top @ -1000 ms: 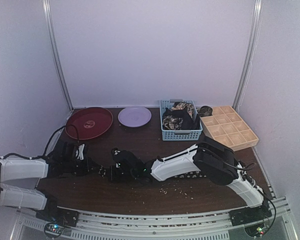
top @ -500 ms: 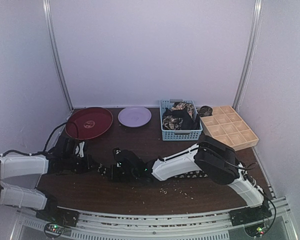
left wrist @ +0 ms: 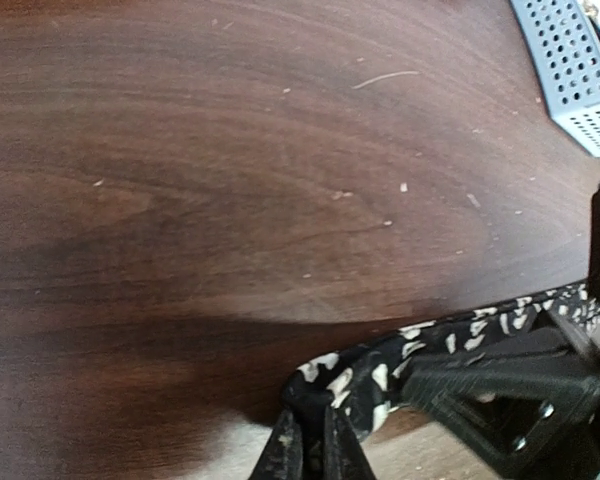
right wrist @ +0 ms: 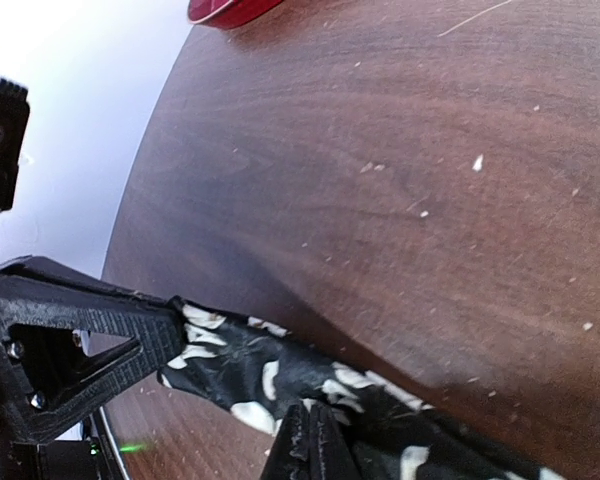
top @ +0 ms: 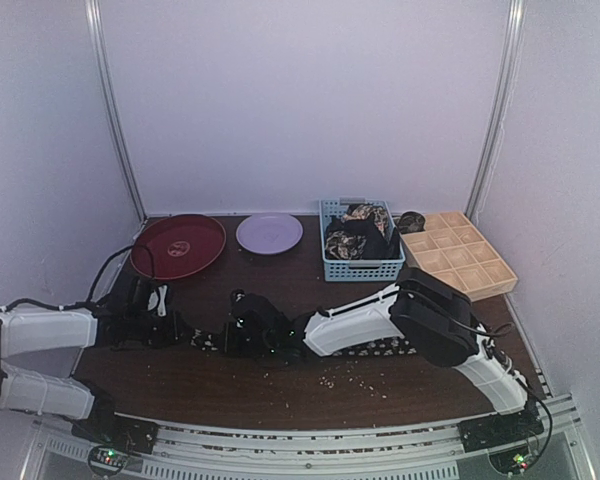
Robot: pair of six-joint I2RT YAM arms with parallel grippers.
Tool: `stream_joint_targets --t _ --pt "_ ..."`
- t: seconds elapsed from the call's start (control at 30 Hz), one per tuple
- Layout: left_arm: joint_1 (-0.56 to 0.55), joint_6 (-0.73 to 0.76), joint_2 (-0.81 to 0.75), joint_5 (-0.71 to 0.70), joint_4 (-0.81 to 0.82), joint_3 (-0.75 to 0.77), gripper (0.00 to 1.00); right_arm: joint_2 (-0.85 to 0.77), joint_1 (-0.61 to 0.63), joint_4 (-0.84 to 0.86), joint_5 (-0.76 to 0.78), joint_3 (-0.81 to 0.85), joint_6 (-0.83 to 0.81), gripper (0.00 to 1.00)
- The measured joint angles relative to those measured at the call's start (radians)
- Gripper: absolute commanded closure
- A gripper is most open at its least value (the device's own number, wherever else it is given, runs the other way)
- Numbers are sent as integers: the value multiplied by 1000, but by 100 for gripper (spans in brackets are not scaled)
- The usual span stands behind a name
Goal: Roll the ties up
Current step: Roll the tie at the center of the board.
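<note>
Dark brown wood is forming the surface [top: 280, 285], and low over its near left part the left gripper [left wrist: 308, 452] is pinching the folded end of one tie [left wrist: 380, 372] with its fingers almost together, while the right gripper [right wrist: 305, 447], facing it from just beside, is clamping the same tie with its fingers fully closed. That single tie is trailing away to the right along the surface, under the right arm. Farther back, one blue basket [top: 363, 268] is holding a heap of more ties [top: 355, 236], too tangled to count; one gridded wooden tray [top: 462, 262] is sitting just to its right, and one dark red plate [top: 178, 246] and one lilac plate [top: 269, 232] are lying to its left.
</note>
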Motion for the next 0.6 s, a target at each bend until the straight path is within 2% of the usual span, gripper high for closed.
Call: stream_joint_targets --t 0.2,0.3,0.37,0.53,0.6 --pt "0 4 19 -58 -42 10 74 5 -5 -5 6 2 0 100" --pt "0 3 20 -92 -60 21 72 6 -5 -18 15 11 0 100" --pt "0 -1 20 -132 -79 30 77 9 -5 -24 19 15 0 100" --pt "0 -14 30 -229 -102 34 99 27 -5 -27 20 42 5 100" --pt "0 -19 45 -240 -100 32 100 28 -5 -27 20 43 7 100"
